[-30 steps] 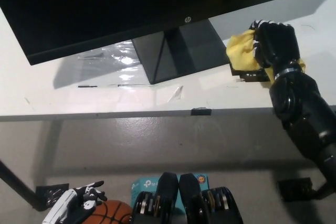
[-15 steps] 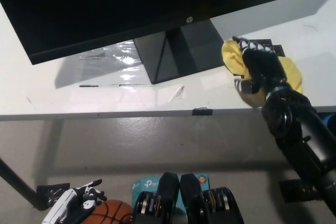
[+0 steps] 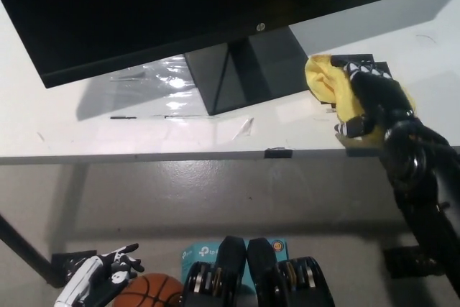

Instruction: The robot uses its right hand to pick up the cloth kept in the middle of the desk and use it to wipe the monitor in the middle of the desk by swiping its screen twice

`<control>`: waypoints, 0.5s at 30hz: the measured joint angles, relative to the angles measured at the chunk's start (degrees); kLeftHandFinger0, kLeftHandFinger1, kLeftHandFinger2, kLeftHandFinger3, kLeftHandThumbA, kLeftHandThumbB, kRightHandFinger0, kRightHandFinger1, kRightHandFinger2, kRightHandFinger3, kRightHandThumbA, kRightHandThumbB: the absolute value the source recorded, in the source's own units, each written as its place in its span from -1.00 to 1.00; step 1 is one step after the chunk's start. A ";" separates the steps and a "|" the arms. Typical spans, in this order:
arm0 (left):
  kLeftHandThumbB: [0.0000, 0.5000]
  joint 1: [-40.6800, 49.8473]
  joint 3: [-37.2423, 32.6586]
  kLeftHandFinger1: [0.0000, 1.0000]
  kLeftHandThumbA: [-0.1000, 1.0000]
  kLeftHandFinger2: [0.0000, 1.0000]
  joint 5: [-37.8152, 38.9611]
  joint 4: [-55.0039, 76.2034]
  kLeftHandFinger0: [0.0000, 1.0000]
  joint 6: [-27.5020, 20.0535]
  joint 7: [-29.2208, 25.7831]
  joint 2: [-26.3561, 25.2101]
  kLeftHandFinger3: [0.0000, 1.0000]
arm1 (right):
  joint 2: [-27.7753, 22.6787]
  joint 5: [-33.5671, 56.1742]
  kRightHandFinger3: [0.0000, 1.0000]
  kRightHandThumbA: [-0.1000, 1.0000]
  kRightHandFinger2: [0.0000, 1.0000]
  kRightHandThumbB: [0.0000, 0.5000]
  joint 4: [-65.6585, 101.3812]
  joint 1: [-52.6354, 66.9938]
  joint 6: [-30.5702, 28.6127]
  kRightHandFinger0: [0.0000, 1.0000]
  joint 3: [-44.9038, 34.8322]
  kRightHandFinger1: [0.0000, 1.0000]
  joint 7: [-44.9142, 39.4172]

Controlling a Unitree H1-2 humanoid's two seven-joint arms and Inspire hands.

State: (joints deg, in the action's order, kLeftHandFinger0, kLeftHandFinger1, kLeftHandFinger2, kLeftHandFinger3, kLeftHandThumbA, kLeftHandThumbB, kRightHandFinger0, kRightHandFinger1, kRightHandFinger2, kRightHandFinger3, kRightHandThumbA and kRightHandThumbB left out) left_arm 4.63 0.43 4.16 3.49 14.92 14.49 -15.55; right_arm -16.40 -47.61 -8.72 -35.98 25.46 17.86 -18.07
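Close by, right robot hand (image 3: 370, 98) releasing yellow cloth (image 3: 329, 83) — monitor stand (image 3: 244, 70) alongside

Right robot hand (image 3: 371, 98) releasing yellow cloth (image 3: 327, 82) beside monitor (image 3: 180, 12) stand; left robot hand (image 3: 97, 278) low, resting.

The monitor (image 3: 180, 12) is cut off by the top edge.

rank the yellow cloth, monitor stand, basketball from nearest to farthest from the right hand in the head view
1. Yellow cloth: under the open right hand, at the desk's right side.
2. Monitor stand: just left of the cloth, mid-desk.
3. Basketball: far away at the lower left, on the floor by the resting left hand.
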 measured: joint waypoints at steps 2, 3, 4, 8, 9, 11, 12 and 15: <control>-0.74 0.01 0.00 0.71 -0.31 0.83 0.00 0.00 0.70 0.01 0.00 -0.01 1.00 | -0.21 -0.12 1.00 0.67 1.00 0.63 3.23 1.79 0.06 1.00 0.00 1.00 -0.76; -0.74 0.01 0.00 0.71 -0.31 0.83 0.00 0.01 0.70 0.01 0.00 -0.01 1.00 | -0.50 -0.24 1.00 0.68 1.00 0.61 6.22 3.62 0.10 1.00 -0.07 1.00 -1.54; -0.75 -0.01 0.00 0.70 -0.33 0.82 0.00 0.01 0.71 0.04 0.00 -0.01 1.00 | -0.78 -0.34 1.00 0.68 1.00 0.63 8.54 4.91 0.11 1.00 -0.11 1.00 -2.00; -0.69 -0.01 0.02 0.74 -0.28 0.83 -0.01 0.00 0.77 0.11 0.00 -0.01 1.00 | -1.84 -1.08 1.00 0.60 1.00 0.58 17.52 10.02 0.12 1.00 -0.95 1.00 -3.42; -0.67 -0.04 0.01 0.74 -0.27 0.83 -0.01 0.00 0.77 0.12 0.01 -0.01 1.00 | -2.08 -1.26 1.00 0.38 1.00 0.49 19.74 11.42 0.12 1.00 -1.37 1.00 -3.66; -0.67 -0.09 0.01 0.73 -0.26 0.82 -0.01 0.00 0.76 0.17 0.00 -0.01 1.00 | -2.21 -1.55 1.00 0.28 1.00 0.38 23.81 14.13 0.11 1.00 -2.44 1.00 -3.77; -0.67 -0.08 0.02 0.73 -0.25 0.82 -0.01 0.00 0.76 0.20 0.00 -0.01 1.00 | -2.11 -1.68 1.00 0.28 1.00 0.37 26.72 16.41 0.11 1.00 -3.43 1.00 -3.74; -0.70 -0.11 0.01 0.72 -0.30 0.80 -0.02 0.00 0.75 0.23 0.01 -0.01 1.00 | -1.75 -1.88 1.00 0.13 1.00 -0.25 32.98 21.66 0.10 1.00 -6.00 1.00 -3.53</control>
State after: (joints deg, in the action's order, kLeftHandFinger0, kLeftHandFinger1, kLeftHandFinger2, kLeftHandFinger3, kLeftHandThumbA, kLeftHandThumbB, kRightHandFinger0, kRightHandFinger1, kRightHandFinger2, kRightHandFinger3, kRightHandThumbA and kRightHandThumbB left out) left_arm 4.52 0.44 4.14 3.50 15.15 14.50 -15.56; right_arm -18.15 -49.49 24.26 -14.32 25.56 11.86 -21.60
